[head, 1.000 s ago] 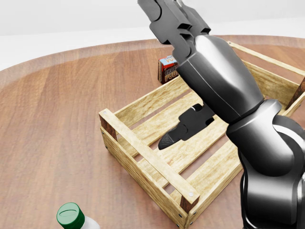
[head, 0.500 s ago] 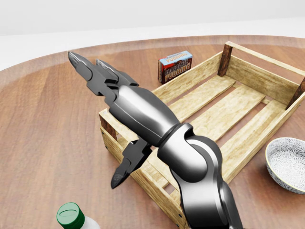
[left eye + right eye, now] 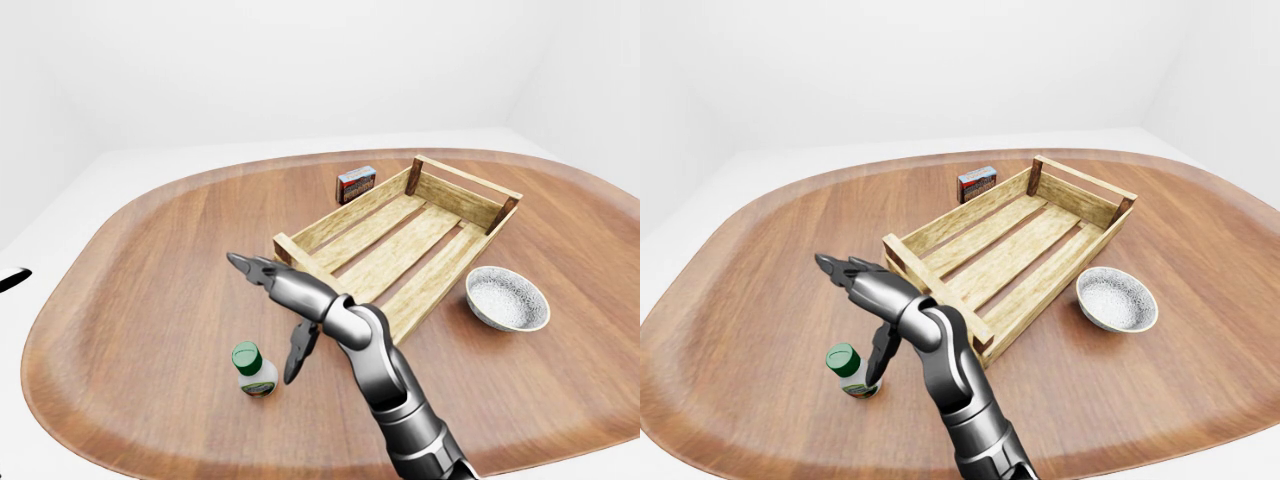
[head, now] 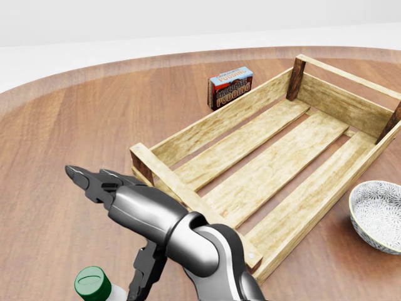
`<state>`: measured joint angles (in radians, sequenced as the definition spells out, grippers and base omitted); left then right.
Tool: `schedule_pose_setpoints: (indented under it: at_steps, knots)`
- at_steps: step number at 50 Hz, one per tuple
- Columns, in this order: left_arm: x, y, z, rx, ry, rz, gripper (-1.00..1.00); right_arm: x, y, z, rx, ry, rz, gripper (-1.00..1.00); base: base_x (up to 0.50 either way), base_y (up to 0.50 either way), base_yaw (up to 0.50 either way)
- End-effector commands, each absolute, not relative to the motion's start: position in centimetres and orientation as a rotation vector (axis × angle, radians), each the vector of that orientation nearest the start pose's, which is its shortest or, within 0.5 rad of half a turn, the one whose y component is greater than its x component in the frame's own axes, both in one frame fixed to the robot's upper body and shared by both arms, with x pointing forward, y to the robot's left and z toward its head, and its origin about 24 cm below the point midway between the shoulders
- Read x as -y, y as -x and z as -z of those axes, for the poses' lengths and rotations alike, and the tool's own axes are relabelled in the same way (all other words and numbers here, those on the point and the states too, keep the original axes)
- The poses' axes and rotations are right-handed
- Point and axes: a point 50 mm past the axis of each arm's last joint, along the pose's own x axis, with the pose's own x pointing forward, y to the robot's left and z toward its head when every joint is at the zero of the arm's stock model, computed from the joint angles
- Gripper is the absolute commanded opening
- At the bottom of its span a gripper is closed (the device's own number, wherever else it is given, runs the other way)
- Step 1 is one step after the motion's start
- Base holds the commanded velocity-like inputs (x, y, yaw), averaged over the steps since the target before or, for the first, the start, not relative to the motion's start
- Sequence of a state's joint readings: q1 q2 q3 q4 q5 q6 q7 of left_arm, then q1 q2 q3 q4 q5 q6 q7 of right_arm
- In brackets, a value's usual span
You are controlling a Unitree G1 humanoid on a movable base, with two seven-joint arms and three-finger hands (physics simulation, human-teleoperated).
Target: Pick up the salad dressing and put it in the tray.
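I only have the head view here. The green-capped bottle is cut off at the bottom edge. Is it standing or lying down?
Observer: The salad dressing stands upright on the table, whole in the left-eye view.
Operator: How does the right robot hand sit against it?
Observer: The right robot hand is open; the thumb hangs just right of the bottle, and I can't tell if it touches.
Operator: Anything in the tray? The arm hides one corner for me.
Observer: Nothing in the tray as far as the eye views show.
Operator: And the bowl, half cut off on my right?
Observer: The bowl sits whole, right of the tray.
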<state>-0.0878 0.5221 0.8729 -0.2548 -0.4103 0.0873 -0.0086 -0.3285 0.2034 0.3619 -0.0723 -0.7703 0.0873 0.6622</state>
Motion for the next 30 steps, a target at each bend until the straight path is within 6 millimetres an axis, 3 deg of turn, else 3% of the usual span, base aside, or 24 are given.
schedule_pose_setpoints:
  at_steps: [1, 9, 30]
  knots:
    - [-37.5, -17.4, -22.2, 0.598, -0.149, -0.651, 1.0, -3.2, -25.6, -10.1, 0.151, 0.811, -0.999, 1.0, 0.0, 0.0, 0.0]
    - [-37.7, -17.2, -22.2, 0.6, -0.148, -0.654, 1.0, -4.4, -26.2, -8.5, 0.067, 0.874, -1.043, 1.0, 0.0, 0.0, 0.0]
    - [-37.8, -17.3, -21.8, 0.584, -0.132, -0.655, 1.0, -6.9, -27.1, -6.6, -0.05, 0.923, -1.145, 1.0, 0.0, 0.0, 0.0]
